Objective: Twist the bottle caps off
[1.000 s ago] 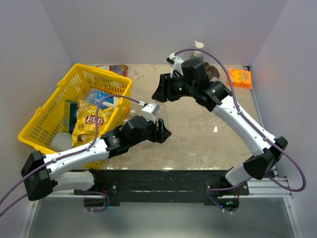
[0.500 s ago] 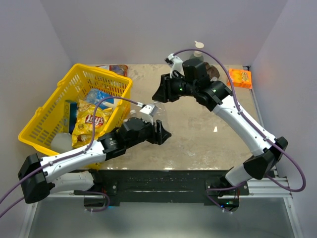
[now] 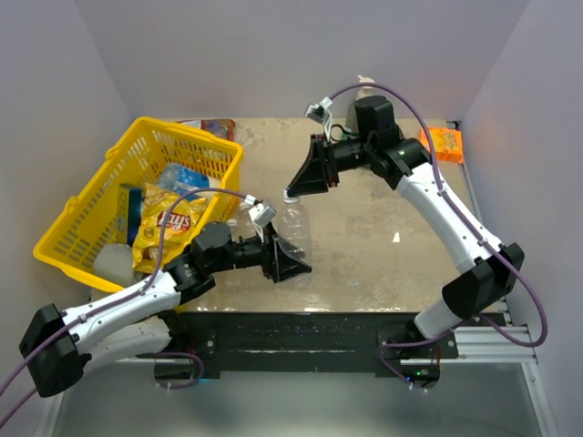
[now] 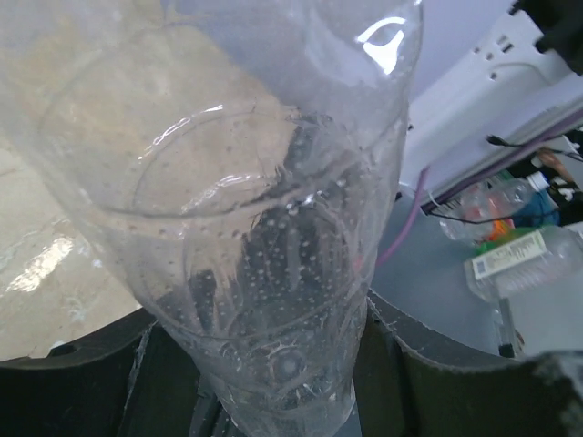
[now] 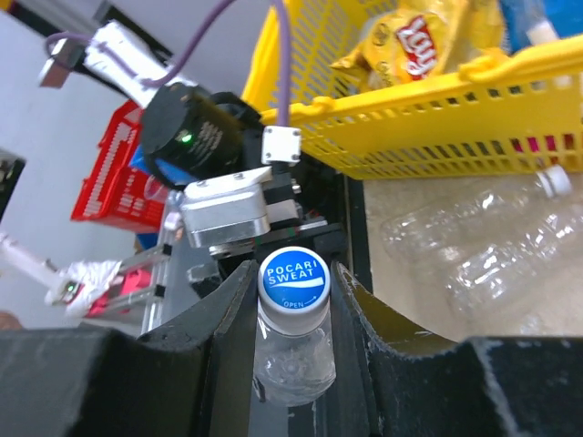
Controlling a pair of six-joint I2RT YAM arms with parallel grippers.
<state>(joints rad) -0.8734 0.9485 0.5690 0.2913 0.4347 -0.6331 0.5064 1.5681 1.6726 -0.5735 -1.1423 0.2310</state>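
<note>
A clear ribbed bottle (image 3: pixel 293 221) is held off the table between both grippers. My left gripper (image 3: pixel 284 258) is shut on its lower end; in the left wrist view the bottle (image 4: pixel 264 264) fills the frame, its base between the gripper's (image 4: pixel 273 346) dark fingers (image 4: pixel 437 382). My right gripper (image 3: pixel 299 187) is shut on its cap end. In the right wrist view the blue "Pocari Sweat" cap (image 5: pixel 294 276) sits on the neck, pinched in the gripper (image 5: pixel 294 284). Two more clear bottles (image 5: pixel 483 228) lie on the table, one with a white cap (image 5: pixel 553 179).
A yellow basket (image 3: pixel 137 196) holding a Lay's chips bag (image 3: pixel 168 223) and other items stands at the left. An orange box (image 3: pixel 442 143) sits at the back right. A beige pump top (image 3: pixel 364 80) shows behind the right arm. A small white scrap (image 3: pixel 395 238) lies on the table.
My left gripper has drawn back toward the near edge with the bottle, tilting it up. My right gripper has come up and toward the near edge onto the bottle's cap end.
</note>
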